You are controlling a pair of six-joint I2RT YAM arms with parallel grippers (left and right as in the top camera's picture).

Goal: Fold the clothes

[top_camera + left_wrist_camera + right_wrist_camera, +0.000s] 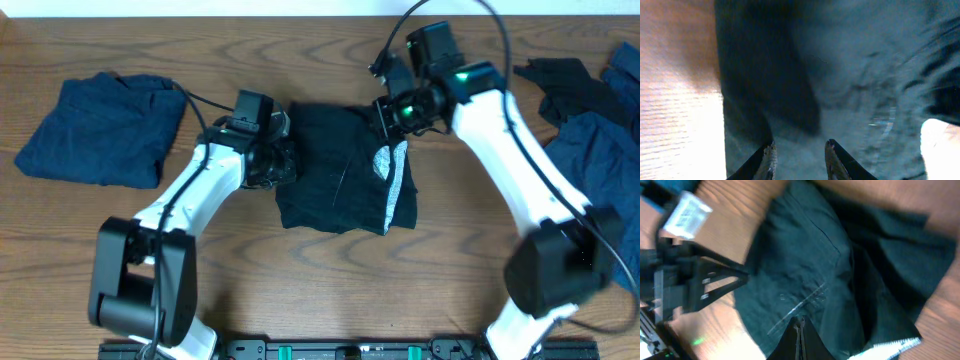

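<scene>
Clothes [335,165]: pinch both edges before folding

Black shorts [340,150] lay at table [300,290] centre, dark-blue piece [100,130] at ten o'clock; left gripper [799,159], at their nine o'clock edge, stood part-open, gripping nothing clearly; right gripper [799,330], at one o'clock, was shut; firm hem pinches seemed needed.

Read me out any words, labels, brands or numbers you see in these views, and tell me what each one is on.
No text can be read in any view.
White sticker on the left arm: any print is too blurred to read.
Pale patch on the black shorts: speckled, no letters legible.
</scene>
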